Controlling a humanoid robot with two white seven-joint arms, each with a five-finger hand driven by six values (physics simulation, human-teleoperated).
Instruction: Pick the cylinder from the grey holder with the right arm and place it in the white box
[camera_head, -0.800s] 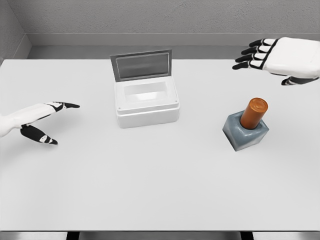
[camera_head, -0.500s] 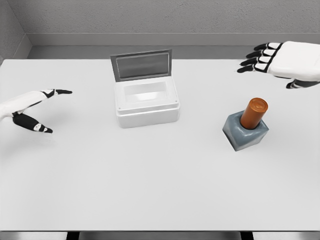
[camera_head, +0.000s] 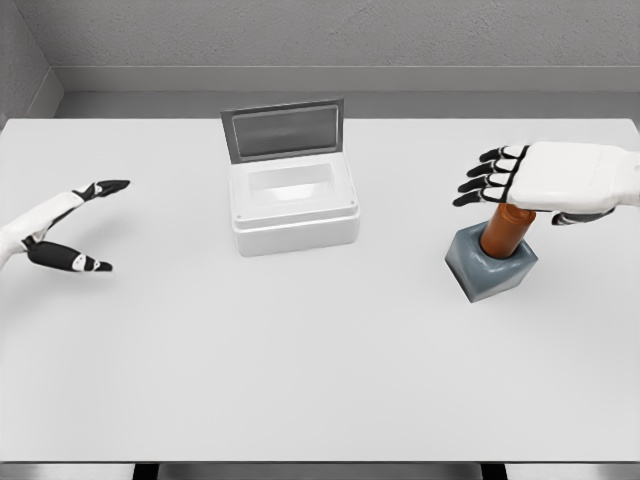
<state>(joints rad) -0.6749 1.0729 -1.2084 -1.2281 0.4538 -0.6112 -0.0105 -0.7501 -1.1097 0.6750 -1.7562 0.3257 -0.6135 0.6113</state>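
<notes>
Hovering open-fingered over the one orange cylinder (camera_head: 502, 231), right hand (camera_head: 545, 180) grips nothing; cylinder stands in one grey holder (camera_head: 490, 264) near worktop (camera_head: 300, 360) right edge. One white box (camera_head: 292, 207), lid up, toward far edge; left hand (camera_head: 60, 225) open at left edge.

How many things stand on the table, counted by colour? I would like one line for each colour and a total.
White: 1, the white box with its lid open
Grey: 1, the grey holder
Orange-brown: 1, the cylinder standing in the holder
Total: 3
</notes>
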